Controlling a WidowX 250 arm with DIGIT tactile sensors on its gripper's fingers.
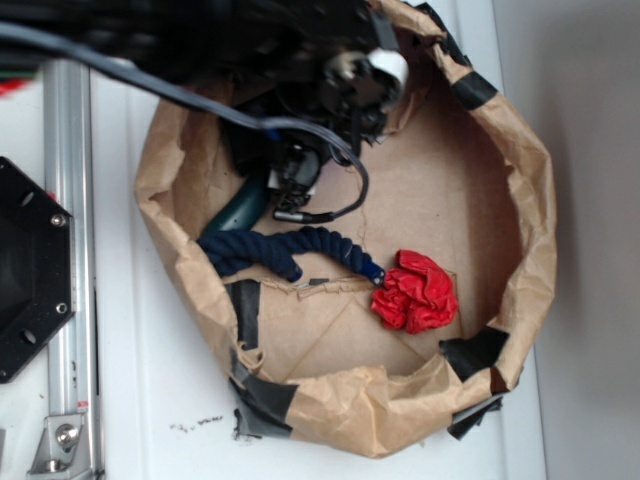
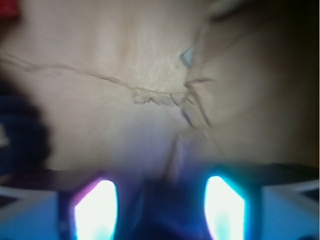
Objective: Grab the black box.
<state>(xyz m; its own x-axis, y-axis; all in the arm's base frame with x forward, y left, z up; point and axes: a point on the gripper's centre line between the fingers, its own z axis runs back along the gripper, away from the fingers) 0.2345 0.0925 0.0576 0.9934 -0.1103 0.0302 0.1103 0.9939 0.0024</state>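
I had the arm [image 1: 200, 40] over the paper-walled pen [image 1: 520, 200], blocking its upper left, but the black box showed in the wrist view. Rope [image 1: 290, 250] and red cloth ball [image 1: 418, 292] lay clear. Gripper [image 2: 160, 200] jaws apart, the black box between.
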